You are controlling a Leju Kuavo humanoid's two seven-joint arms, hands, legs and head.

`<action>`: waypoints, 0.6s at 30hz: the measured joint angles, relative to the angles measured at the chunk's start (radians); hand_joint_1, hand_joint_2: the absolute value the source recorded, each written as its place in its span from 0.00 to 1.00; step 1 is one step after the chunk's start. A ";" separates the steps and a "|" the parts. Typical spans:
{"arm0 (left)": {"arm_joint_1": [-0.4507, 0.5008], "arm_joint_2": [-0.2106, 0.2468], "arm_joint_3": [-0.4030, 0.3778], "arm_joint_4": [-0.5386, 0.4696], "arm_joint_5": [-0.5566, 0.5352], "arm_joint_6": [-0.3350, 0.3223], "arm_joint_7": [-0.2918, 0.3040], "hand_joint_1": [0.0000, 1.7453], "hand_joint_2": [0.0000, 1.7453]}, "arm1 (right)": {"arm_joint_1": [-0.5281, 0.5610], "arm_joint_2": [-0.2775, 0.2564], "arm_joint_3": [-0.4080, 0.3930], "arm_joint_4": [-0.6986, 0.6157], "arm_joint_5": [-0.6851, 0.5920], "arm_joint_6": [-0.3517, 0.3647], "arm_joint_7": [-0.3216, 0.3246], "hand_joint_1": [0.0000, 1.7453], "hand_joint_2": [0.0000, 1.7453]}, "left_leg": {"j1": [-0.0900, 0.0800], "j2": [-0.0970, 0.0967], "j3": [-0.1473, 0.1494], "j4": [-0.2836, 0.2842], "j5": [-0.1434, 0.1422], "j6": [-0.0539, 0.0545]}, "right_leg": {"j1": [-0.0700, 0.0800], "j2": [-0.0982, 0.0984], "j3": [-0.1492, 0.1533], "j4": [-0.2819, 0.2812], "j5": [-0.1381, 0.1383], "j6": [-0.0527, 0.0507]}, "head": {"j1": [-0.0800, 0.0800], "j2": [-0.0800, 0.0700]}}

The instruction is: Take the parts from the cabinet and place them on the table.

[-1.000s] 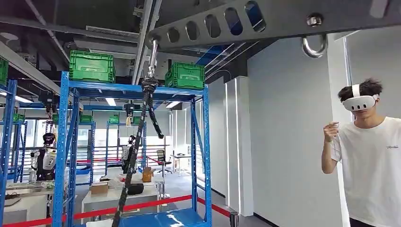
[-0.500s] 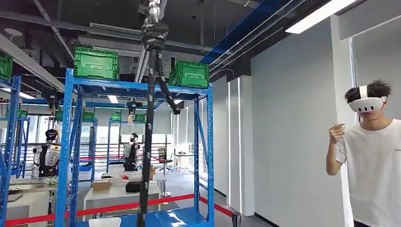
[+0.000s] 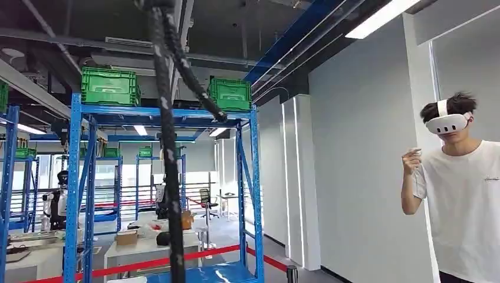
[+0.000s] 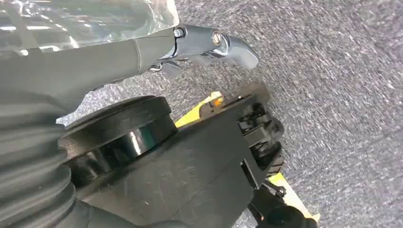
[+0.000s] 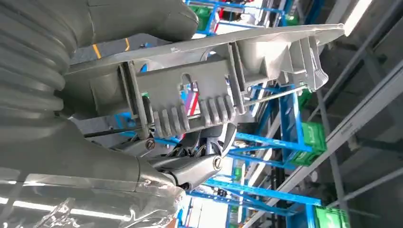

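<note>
High in the head view, a black rope (image 3: 168, 147) hung before a blue rack (image 3: 162, 188) topped with green crates (image 3: 110, 86); a person (image 3: 463, 200) in a headset stood at right. At the left wrist, the left robot hand (image 4: 209, 45) hung over grey floor (image 4: 342, 95), grip impossible to tell. At the right wrist, the right robot hand (image 5: 190, 166) held a grey ribbed part (image 5: 214, 80) between thumb and fingers.

White wall (image 3: 359, 177), blue shelving rack (image 3: 165, 194), green crates (image 3: 110, 86), ceiling light strip (image 3: 383, 16)
</note>
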 joint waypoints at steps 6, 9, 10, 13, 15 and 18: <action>0.008 0.000 0.000 0.000 0.000 0.000 0.000 0.00 1.00 | 0.001 0.000 0.001 0.000 0.003 0.003 0.000 1.00 1.00 | -0.021 0.005 -0.047 0.148 -0.034 0.032 | 0.030 -0.050 0.006 0.000 -0.007 -0.017 | 0.011 0.000; 0.003 0.006 0.000 0.000 -0.001 0.000 0.000 0.00 1.00 | -0.001 0.000 0.000 0.000 0.005 0.003 0.000 1.00 1.00 | -0.055 0.083 0.049 -0.037 0.013 0.080 | 0.042 -0.077 0.014 0.000 -0.015 -0.014 | 0.005 0.000; 0.000 0.005 0.000 0.000 -0.001 0.000 -0.002 0.00 1.00 | 0.000 -0.001 0.000 0.000 0.006 0.003 0.000 1.00 1.00 | -0.058 0.078 0.049 -0.055 0.014 0.081 | 0.040 -0.083 0.009 0.001 -0.015 -0.009 | 0.010 0.000; 0.006 0.005 0.000 0.000 -0.001 0.000 -0.002 0.00 1.00 | -0.005 0.000 0.000 0.000 0.008 0.003 0.002 1.00 1.00 | -0.058 0.045 0.049 -0.071 0.022 0.085 | 0.040 -0.117 0.019 -0.006 -0.017 0.005 | 0.011 0.000; 0.007 0.006 0.000 0.000 -0.002 0.000 -0.003 0.00 1.00 | -0.007 -0.001 -0.001 -0.002 0.010 0.005 0.002 1.00 1.00 | -0.044 0.026 0.057 -0.087 0.034 0.086 | 0.032 -0.030 -0.003 0.047 -0.056 0.018 | 0.006 0.000; 0.002 0.001 0.000 0.000 -0.003 -0.001 -0.003 0.00 1.00 | -0.004 -0.002 -0.001 -0.002 0.011 0.005 0.003 1.00 1.00 | -0.042 -0.007 0.052 -0.086 0.036 0.088 | 0.020 0.006 -0.113 0.268 -0.153 0.032 | -0.001 0.000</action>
